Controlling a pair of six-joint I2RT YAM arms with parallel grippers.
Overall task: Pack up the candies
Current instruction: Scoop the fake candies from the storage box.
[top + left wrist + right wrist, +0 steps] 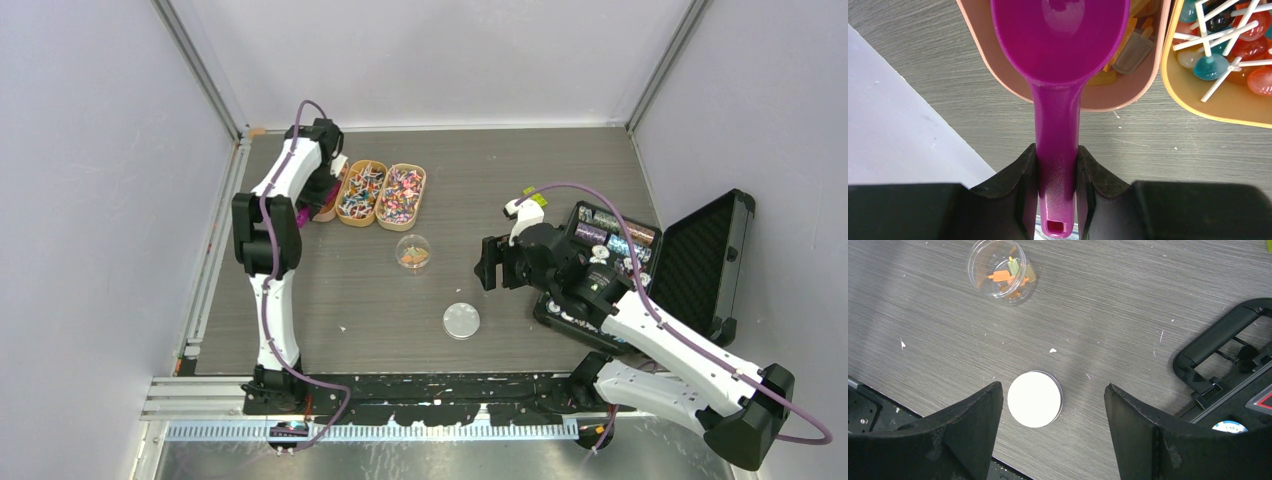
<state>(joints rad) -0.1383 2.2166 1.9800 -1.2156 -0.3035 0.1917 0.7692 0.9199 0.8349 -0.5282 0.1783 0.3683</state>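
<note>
The left pincer [1057, 152] was clamped on the handle of a magenta scoop [1058, 40], one finger pressed to each side. The scoop's bowl hung over a pink tray [1118, 100] that held orange and pale candies [1130, 47]; whether the bowl touched them could not be told. Just beside that tray, to its right in the wrist view, stood a tan tray [1198, 107] of lollipops [1213, 65] in red, blue and white, their white sticks crossing. From above, a second tan tray [401, 194] of mixed sweets stood touching the first, all at the far left of the bench [1098, 315]. The right pincer [1053, 390] was spread wide with nothing between its fingers, above the bench near the middle. Below it lay a round white lid [1034, 399], flat on the wood. Farther off stood a clear jar [983, 260], uncovered, with a few orange candies and one green one at its bottom. The jar and lid were well apart. At the right edge of the bench lay an open black case [1218, 340], its handle toward the pincer.
</note>
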